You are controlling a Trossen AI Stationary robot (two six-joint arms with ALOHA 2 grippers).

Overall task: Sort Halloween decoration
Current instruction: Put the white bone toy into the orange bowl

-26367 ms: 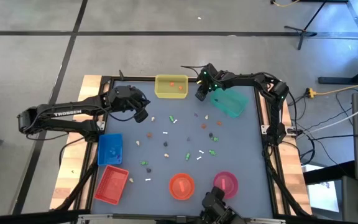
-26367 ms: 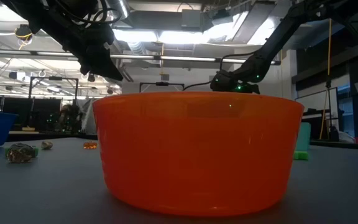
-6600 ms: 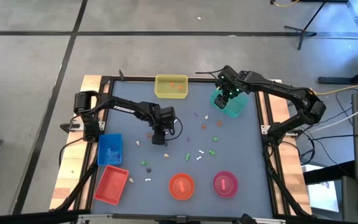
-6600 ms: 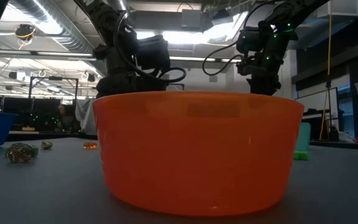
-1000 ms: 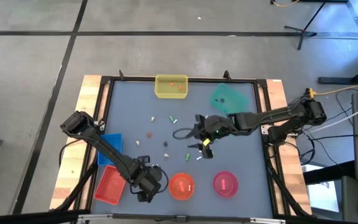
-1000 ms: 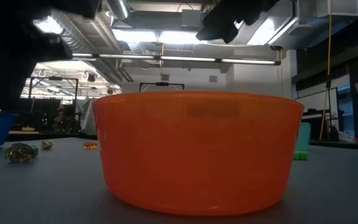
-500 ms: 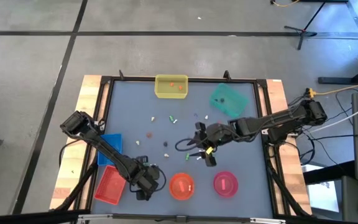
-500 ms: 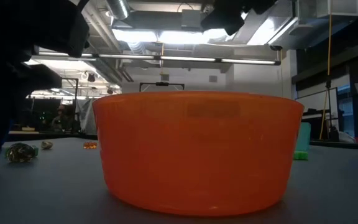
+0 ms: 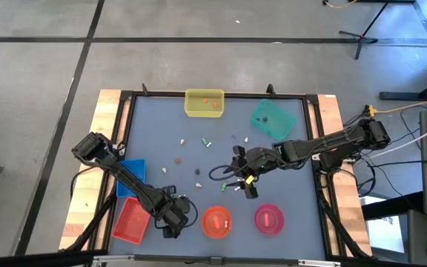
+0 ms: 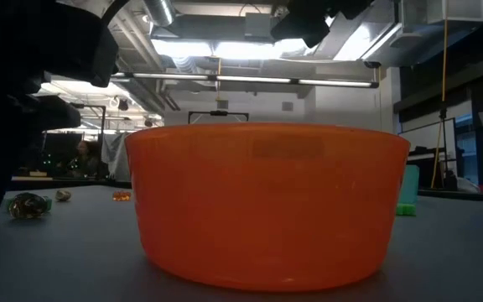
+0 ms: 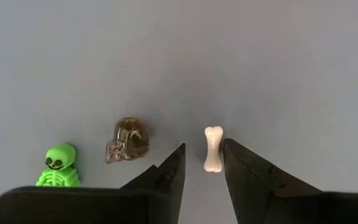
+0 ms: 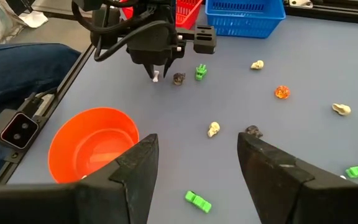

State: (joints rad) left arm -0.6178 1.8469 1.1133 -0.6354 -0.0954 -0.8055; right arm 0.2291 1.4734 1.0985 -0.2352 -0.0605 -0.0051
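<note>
Since a second ago my left gripper (image 11: 202, 163) has narrowed its fingers around the white bone (image 11: 212, 148), which lies flat on the table (image 9: 288, 159) between the tips, not yet pinched. Just beside the bone sit a dark skull (image 11: 128, 138) and a green skeleton (image 11: 59, 166); the orange bowl (image 9: 216, 222) stands near them. My right gripper (image 12: 194, 158) hangs farther from the bowl over mid-table, its fingers spread and empty, with other trinkets scattered around it.
</note>
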